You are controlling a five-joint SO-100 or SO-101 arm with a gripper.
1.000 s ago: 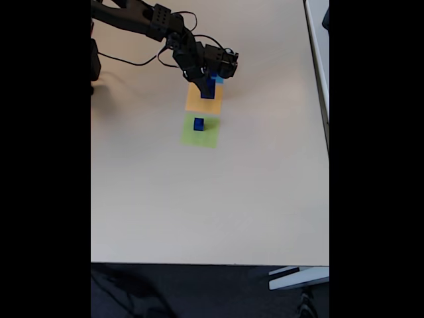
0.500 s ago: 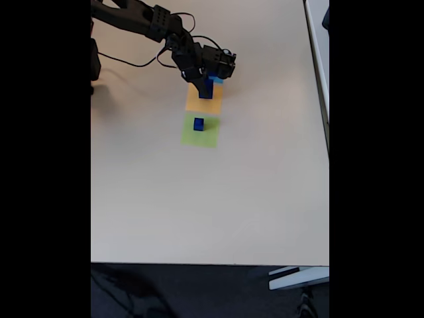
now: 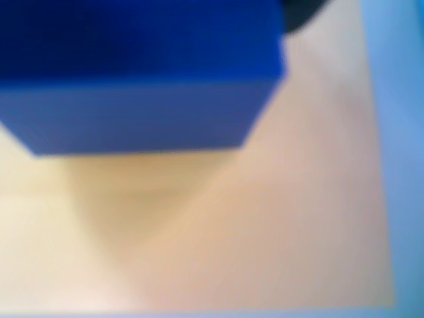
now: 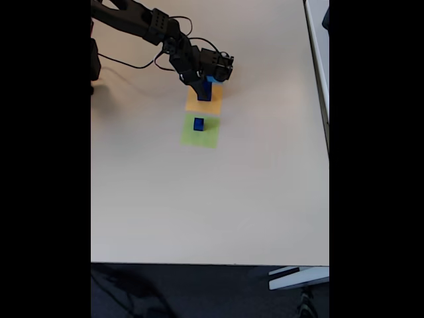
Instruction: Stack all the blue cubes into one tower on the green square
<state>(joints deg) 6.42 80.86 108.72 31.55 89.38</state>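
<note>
In the fixed view a dark blue cube (image 4: 205, 93) stands on the orange square (image 4: 202, 103). My gripper (image 4: 206, 85) hangs right over that cube and its dark fingers blend with the cube's top, so the jaws cannot be made out. A smaller blue cube (image 4: 198, 124) sits on the far part of the green square (image 4: 199, 134), apart from the gripper. The wrist view is blurred, with a big blue cube (image 3: 139, 73) at the upper left over the pale orange square (image 3: 265, 218).
A light-blue square (image 4: 214, 80) peeks out beside the gripper and shows as a strip along the right edge of the wrist view (image 3: 401, 146). The beige table (image 4: 212, 199) stretches wide toward the near edge. Cables loop beside the arm (image 4: 142, 23).
The arm has moved slightly down and to the left. The blue cube under the gripper has shifted a little left with it. The cube on the green square has not moved.
</note>
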